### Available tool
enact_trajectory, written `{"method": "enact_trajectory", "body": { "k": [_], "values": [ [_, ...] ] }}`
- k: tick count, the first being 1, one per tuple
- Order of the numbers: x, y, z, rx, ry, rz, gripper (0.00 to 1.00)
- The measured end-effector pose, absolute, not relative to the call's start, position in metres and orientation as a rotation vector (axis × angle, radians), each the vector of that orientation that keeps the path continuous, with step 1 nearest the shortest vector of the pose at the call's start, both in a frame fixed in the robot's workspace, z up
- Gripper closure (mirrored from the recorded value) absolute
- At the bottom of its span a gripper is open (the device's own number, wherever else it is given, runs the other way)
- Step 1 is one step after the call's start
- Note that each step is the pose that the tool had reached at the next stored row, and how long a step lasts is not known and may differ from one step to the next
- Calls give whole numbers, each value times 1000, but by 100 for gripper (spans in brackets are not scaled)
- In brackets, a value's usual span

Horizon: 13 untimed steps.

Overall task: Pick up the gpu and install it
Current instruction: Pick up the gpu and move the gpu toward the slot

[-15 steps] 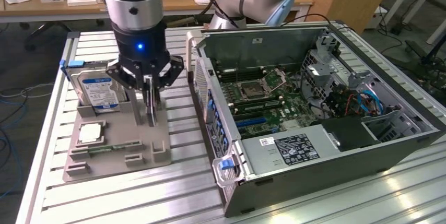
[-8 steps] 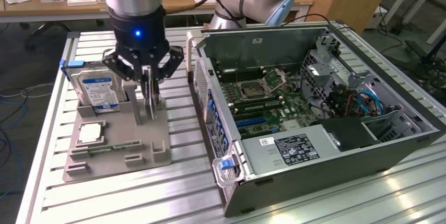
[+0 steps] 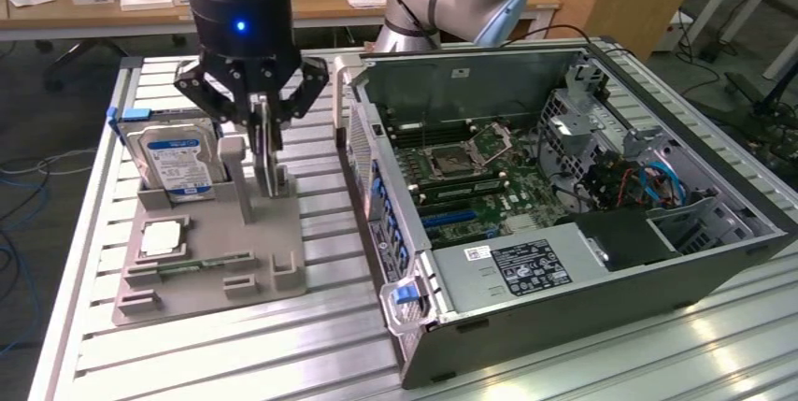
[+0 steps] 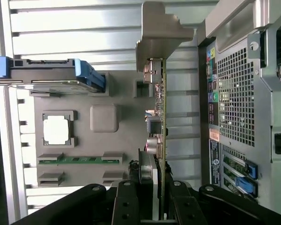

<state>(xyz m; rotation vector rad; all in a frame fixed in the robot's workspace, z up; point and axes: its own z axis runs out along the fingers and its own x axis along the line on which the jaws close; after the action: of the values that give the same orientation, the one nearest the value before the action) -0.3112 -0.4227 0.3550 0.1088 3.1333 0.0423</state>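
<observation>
In the upper left of the exterior view, the gripper hangs straight down with its jaws drawn in narrow, clamping the gpu between them just beside the hard drive on the grey parts tray. The card stands on edge with its flat faces upright and shows there as a thin vertical sliver; whether its lower edge touches the tray cannot be told. In the wrist view its long axis runs straight from the fingers to the silvery bracket at its far end, parallel to the rear panel of the computer case.
</observation>
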Motion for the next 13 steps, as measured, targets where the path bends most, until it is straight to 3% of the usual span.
{"method": "enact_trajectory", "body": {
  "k": [13],
  "values": [
    [-311, -423, 401, 109, 3133, 42, 72]
  ]
}}
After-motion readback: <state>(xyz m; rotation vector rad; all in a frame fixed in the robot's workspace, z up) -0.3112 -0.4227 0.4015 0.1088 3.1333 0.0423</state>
